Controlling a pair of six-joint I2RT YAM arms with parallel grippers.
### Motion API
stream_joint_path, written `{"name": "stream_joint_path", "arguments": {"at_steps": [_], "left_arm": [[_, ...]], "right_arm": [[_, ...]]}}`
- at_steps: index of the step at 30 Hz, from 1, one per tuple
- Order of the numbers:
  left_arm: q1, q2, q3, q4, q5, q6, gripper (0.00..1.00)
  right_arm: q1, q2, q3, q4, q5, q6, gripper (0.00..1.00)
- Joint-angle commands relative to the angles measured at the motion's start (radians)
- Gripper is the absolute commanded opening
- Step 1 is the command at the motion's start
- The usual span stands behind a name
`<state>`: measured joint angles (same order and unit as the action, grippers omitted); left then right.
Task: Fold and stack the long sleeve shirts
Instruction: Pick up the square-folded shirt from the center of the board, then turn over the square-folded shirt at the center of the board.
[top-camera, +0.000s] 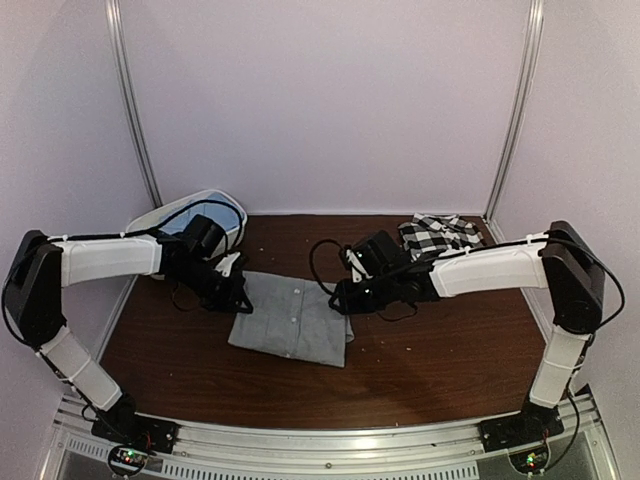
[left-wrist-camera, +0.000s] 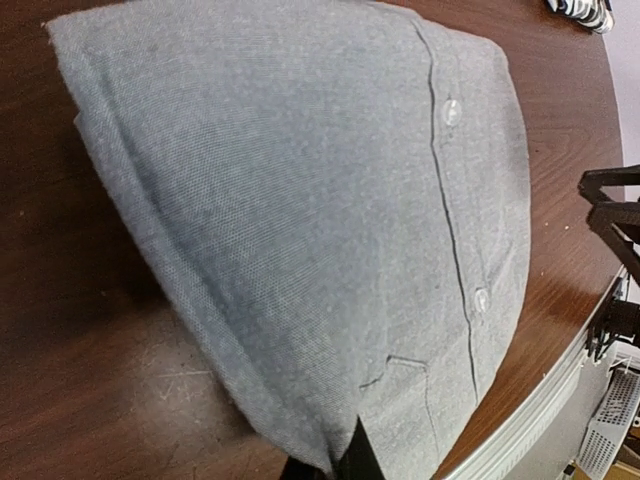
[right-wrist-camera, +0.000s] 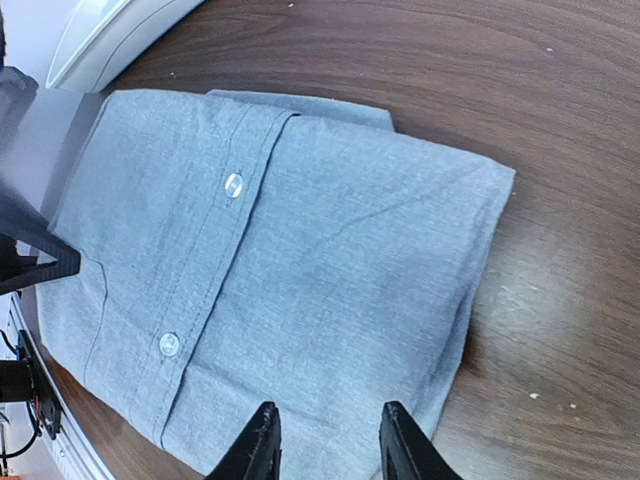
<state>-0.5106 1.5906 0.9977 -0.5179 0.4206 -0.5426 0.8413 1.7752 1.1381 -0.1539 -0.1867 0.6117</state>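
Grey shirt (top-camera: 292, 320) (left-wrist-camera: 300, 200) (right-wrist-camera: 300, 270), folded into a compact rectangle, is lying flat at the middle of the brown table (top-camera: 440, 360), its button placket (right-wrist-camera: 215, 260) facing up. The left gripper (top-camera: 240, 292) (left-wrist-camera: 345, 462) is meeting the shirt's left edge with its jaws closed; in the left wrist view the hem is running straight into the black fingertips, so the cloth appears pinched there. The right gripper (top-camera: 345, 297) (right-wrist-camera: 328, 412) is sitting over the shirt's right edge, its two fingers standing partly apart, with grey cloth showing flat between them and nothing gripped. The black-and-white checked shirt (top-camera: 438, 234) is lying crumpled at the table's back right corner, well apart from the grey shirt. The white tub (top-camera: 170, 215) (right-wrist-camera: 110, 35) is resting at the back left corner, just behind the left arm; its contents cannot be told
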Motion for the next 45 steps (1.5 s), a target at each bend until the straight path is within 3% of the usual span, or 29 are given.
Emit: {"name": "stream_joint_path", "arguments": {"at_steps": [1, 7, 18, 27, 38, 45], "left_arm": [[0.031, -0.071, 0.082, -0.150, -0.001, 0.111, 0.00], [0.069, -0.130, 0.158, -0.239, -0.008, 0.155, 0.00], [0.073, -0.089, 0.343, -0.313, 0.029, 0.211, 0.00], [0.072, 0.037, 0.517, -0.261, 0.211, 0.166, 0.00], [0.070, 0.077, 0.427, -0.162, 0.273, 0.137, 0.00], [0.070, 0.074, 0.415, -0.162, 0.277, 0.146, 0.00]], "right_arm": [[0.047, 0.107, 0.109, -0.001, 0.009, 0.022, 0.33], [0.060, 0.222, 0.188, -0.024, 0.030, 0.030, 0.28], [0.109, 0.469, 0.435, 0.052, -0.108, 0.096, 0.26], [0.162, 0.624, 0.618, 0.271, -0.273, 0.220, 0.27], [0.145, 0.595, 0.523, 0.320, -0.241, 0.209, 0.28], [0.130, 0.492, 0.362, 0.470, -0.208, 0.232, 0.30]]}}
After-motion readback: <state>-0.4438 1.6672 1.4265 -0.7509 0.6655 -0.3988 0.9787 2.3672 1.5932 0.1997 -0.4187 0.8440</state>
